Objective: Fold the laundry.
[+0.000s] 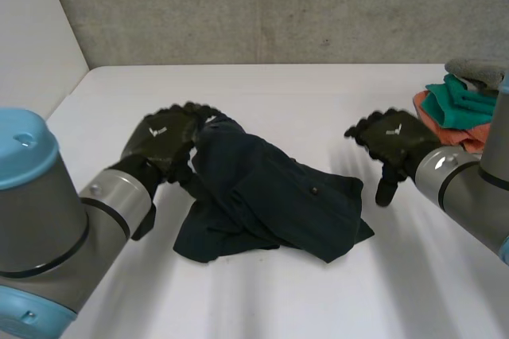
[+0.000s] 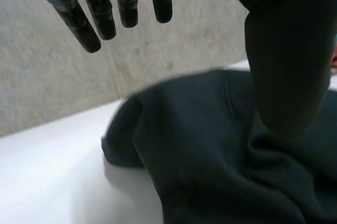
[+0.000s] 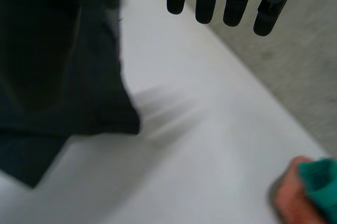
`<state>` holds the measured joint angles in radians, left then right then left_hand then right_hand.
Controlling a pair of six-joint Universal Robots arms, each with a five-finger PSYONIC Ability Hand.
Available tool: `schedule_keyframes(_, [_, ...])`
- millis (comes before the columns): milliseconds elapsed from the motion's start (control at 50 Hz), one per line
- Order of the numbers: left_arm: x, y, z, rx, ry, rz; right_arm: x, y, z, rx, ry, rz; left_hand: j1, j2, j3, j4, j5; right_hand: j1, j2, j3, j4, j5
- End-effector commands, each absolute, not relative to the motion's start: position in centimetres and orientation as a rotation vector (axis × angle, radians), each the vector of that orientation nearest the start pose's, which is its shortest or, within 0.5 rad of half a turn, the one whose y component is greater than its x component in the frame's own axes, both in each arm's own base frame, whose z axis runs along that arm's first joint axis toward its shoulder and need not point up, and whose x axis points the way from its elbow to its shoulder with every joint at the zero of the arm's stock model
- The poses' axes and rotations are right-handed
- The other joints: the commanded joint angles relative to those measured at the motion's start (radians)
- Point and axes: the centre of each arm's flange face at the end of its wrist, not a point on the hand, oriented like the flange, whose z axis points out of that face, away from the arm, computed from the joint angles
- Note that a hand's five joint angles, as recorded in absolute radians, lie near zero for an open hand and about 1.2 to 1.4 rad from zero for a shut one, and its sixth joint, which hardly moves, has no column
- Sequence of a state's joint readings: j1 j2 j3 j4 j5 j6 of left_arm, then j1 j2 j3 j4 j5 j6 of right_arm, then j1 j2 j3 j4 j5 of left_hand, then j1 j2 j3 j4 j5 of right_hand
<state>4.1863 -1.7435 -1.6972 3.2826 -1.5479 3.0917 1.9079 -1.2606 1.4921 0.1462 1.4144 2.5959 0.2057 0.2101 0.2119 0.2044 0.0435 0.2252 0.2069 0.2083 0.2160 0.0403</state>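
Showing fingers (image 2: 100, 13) wide: left hand (image 1: 163, 138) at dark garment (image 1: 270, 196) edge, right hand (image 1: 391, 138) well apart.

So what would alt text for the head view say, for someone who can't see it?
A crumpled dark garment lies on a white table, the open left hand at its far left corner, the open right hand clear of its right side. A pile of cloths sits at the table's right edge.

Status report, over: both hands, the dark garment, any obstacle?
Left hand open at far-left corner of dark garment. Right hand open, beside it. Garment crumpled, unfolded. Cloth stack far right, clear.
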Motion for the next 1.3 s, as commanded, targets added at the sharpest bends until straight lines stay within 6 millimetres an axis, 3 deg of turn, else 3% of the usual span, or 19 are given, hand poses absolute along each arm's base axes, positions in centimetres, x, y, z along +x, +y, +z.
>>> schedule_keyframes(20, [-28.9,-20.5,20.1,0.82,2.714,-2.073,24.3,-27.1,18.9,-1.296,2.328,-1.523,-0.031,-0.036,-0.037,-0.03,-0.043,-0.051,-0.032,-0.034,-0.041,-0.04])
schedule_keyframes(140, [-29.9,-19.3,17.7,0.996,2.7,-1.93,24.2,-27.2,16.1,-1.472,2.284,-1.441,-0.031,-0.036,-0.037,-0.03,-0.043,-0.051,-0.032,-0.034,-0.041,-0.04])
schedule_keyframes(300, [-30.9,-19.9,14.3,1.11,2.584,-1.84,25.7,-28.4,13.2,-1.404,2.179,-1.511,-0.013,-0.017,-0.019,-0.012,-0.025,0.049,0.067,0.066,0.058,0.059])
schedule_keyframes(380, [-31.7,-20.6,13.5,1.115,2.525,-1.865,26.4,-28.4,13.3,-1.324,2.171,-1.549,0.551,0.547,0.545,0.553,0.539,1.167,1.186,1.184,1.177,1.178])
schedule_keyframes(400, [-31.8,-20.8,13.5,1.111,2.511,-1.882,26.4,-28.3,13.4,-1.311,2.175,-1.548,0.714,0.709,0.707,0.715,0.701,1.171,1.189,1.188,1.18,1.181])
schedule_keyframes(420, [-32.1,-21.3,13.9,1.099,2.476,-1.934,26.5,-28.0,13.6,-1.287,2.18,-1.539,1.131,1.126,1.125,1.132,1.119,1.171,1.189,1.188,1.18,1.181])
schedule_keyframes(440, [-32.3,-21.7,14.3,1.09,2.451,-1.969,26.5,-27.7,13.8,-1.274,2.184,-1.53,1.19,1.186,1.184,1.191,1.178,1.171,1.189,1.188,1.18,1.181])
schedule_keyframes(480, [-32.6,-22.4,15.2,1.078,2.392,-2.042,26.8,-26.9,14.5,-1.253,2.17,-1.521,1.191,1.186,1.184,1.192,1.178,1.171,1.189,1.188,1.18,1.181])
schedule_keyframes(560, [-33.2,-24.9,18.4,1.035,2.176,-2.242,27.3,-25.3,18.6,-1.189,2.096,-1.6,1.191,1.186,1.184,1.192,1.178,1.171,1.189,1.188,1.18,1.181])
schedule_keyframes(640, [-33.2,-28.6,23.5,0.919,1.911,-2.469,27.5,-23.3,23.6,-1.058,2.03,-1.653,1.191,1.186,1.184,1.192,1.178,1.171,1.189,1.188,1.18,1.181])
schedule_keyframes(720, [-33.1,-31.3,26.8,0.817,1.813,-2.569,27.8,-21.4,24.9,-0.929,2.046,-1.539,1.191,1.186,1.184,1.192,1.178,1.171,1.189,1.188,1.18,1.181])
schedule_keyframes(820, [-33.5,-33.6,25.9,0.815,1.91,-2.515,29.9,-18.6,23.4,-0.898,2.043,-1.365,1.191,1.186,1.184,1.192,1.178,1.171,1.189,1.188,1.18,1.181])
schedule_keyframes(860, [-33.8,-34.4,23.9,0.858,1.998,-2.44,31.1,-18.0,21.9,-0.937,2.039,-1.317,1.191,1.186,1.184,1.192,1.178,0.853,0.871,0.87,0.862,0.863])
schedule_keyframes(880, [-33.7,-34.8,22.3,0.884,2.062,-2.378,31.6,-18.1,20.8,-0.97,2.054,-1.304,1.191,1.186,1.184,1.192,1.178,0.342,0.36,0.359,0.351,0.352])
schedule_keyframes(920, [-33.6,-35.2,20.9,0.902,2.122,-2.322,32.1,-18.5,19.7,-1.009,2.078,-1.303,0.934,0.93,0.928,0.936,0.922,0.17,0.188,0.187,0.179,0.18])
schedule_keyframes(940, [-33.4,-35.2,20.0,0.91,2.178,-2.278,32.2,-18.8,19.4,-1.027,2.091,-1.319,0.526,0.521,0.519,0.527,0.513,0.17,0.188,0.186,0.179,0.18])
schedule_keyframes(1000, [-33.1,-34.8,19.8,0.909,2.243,-2.241,32.1,-19.7,18.8,-1.044,2.173,-1.361,0.179,0.174,0.172,0.18,0.166,0.167,0.185,0.184,0.176,0.177])
schedule_keyframes(1180, [-28.7,-30.3,25.0,0.821,2.304,-2.23,30.5,-20.7,20.3,-0.994,2.249,-1.43,0.069,0.065,0.063,0.071,0.057,0.17,0.188,0.186,0.179,0.18])
schedule_keyframes(1300, [-24.9,-27.7,25.8,0.762,2.319,-2.2,30.5,-19.5,20.5,-0.989,2.251,-1.378,0.031,0.027,0.025,0.033,0.019,0.164,0.182,0.181,0.173,0.174])
